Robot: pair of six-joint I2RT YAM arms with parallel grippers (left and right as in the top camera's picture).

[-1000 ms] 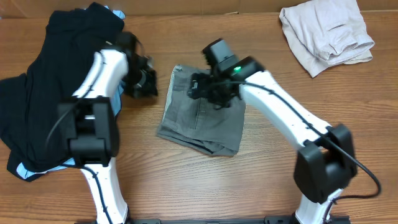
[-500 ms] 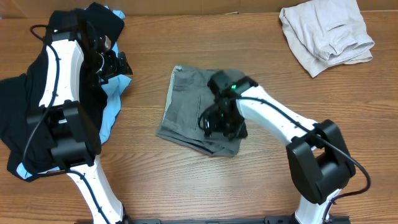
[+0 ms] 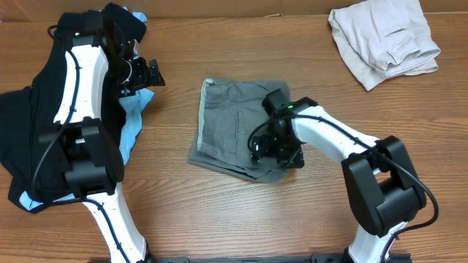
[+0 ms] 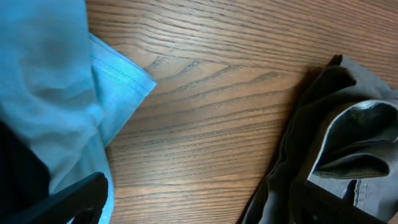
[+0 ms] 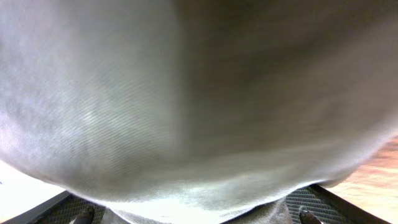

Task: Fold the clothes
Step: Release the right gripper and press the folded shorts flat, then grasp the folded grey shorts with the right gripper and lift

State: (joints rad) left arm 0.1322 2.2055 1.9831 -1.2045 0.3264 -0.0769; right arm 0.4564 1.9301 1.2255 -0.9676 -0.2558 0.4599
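Observation:
Grey shorts [image 3: 230, 128] lie folded at the table's middle and show at the right edge of the left wrist view [image 4: 348, 143]. My right gripper [image 3: 278, 151] rests low on their front right part. Grey cloth [image 5: 199, 93] fills its camera and lies between its widely spread fingers [image 5: 323, 204], so it is open [image 5: 193, 211]. My left gripper [image 3: 145, 73] hovers at the back left, beside a light blue garment [image 3: 133, 117]. It is open [image 4: 208, 208], with only bare wood between its fingers [image 4: 81, 198]. The blue cloth [image 4: 56, 81] lies to its left.
A pile of black clothes [image 3: 29, 124] covers the table's left side, with the blue garment tucked against it. A crumpled beige garment [image 3: 384, 36] lies at the back right corner. Bare wood [image 3: 168, 212] shows in front of the shorts.
My left gripper left the shorts' left edge, swung back-left over the pile and opened. My right gripper came down from above the shorts onto their front right part and opened wider.

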